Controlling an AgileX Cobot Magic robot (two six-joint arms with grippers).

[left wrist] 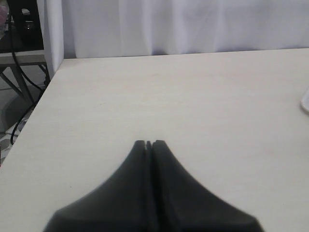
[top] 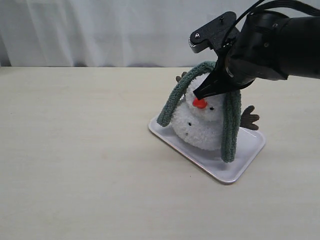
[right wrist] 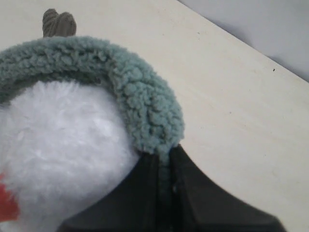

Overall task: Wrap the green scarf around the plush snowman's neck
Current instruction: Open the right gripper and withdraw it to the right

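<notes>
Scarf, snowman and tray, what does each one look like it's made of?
Scarf: dull green fleece or bouclé knit, going by its curly, nubbly pile. Snowman: fluffy white plush with a long matte pile; its brown arms look like ribbed corduroy. Tray: smooth, slightly glossy white, probably plastic or melamine, though ceramic can't be ruled out.

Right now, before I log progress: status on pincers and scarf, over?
Left pincer shut, idle over table. Right pincer shut on green scarf. Scarf draped over head of plush snowman, ends hanging, not wrapped yet. Nothing in the way.
</notes>
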